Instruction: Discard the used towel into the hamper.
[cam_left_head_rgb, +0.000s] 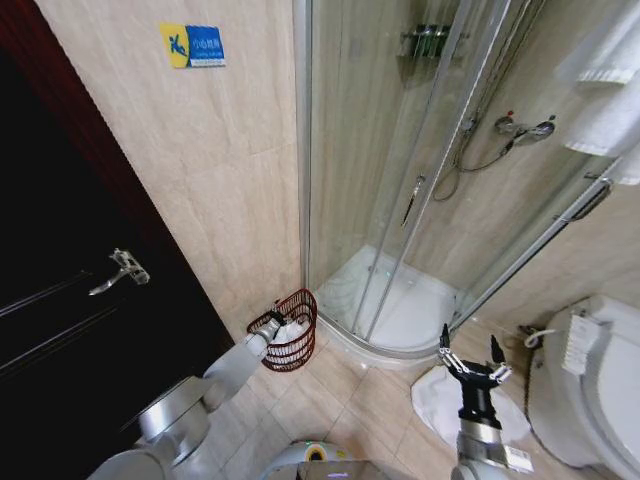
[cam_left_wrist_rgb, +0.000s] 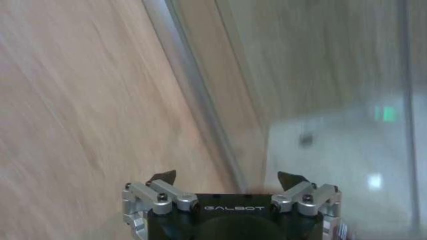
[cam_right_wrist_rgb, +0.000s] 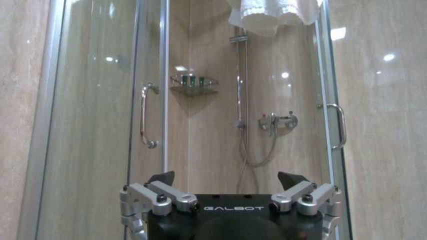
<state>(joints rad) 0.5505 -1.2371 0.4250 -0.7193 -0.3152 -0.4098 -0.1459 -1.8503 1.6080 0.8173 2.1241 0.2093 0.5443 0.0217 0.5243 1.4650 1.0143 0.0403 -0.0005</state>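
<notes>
The hamper (cam_left_head_rgb: 290, 338), a small reddish-brown open-weave basket, stands on the floor tiles against the wall, beside the shower's corner. A bit of white towel (cam_left_head_rgb: 293, 332) shows inside it. My left gripper (cam_left_head_rgb: 274, 320) hovers at the hamper's rim. In the left wrist view the left gripper (cam_left_wrist_rgb: 227, 176) is open and empty, facing the wall and the shower frame. My right gripper (cam_left_head_rgb: 470, 356) is raised over the floor at the right, open and empty. In the right wrist view it (cam_right_wrist_rgb: 227, 176) faces the shower.
A dark door with a lever handle (cam_left_head_rgb: 120, 268) fills the left. The glass shower enclosure (cam_left_head_rgb: 400, 200) stands straight ahead. At the right is a toilet (cam_left_head_rgb: 590, 380). A white cloth (cam_left_head_rgb: 440, 405) lies on the floor under the right gripper. Folded towels (cam_left_head_rgb: 610, 90) hang top right.
</notes>
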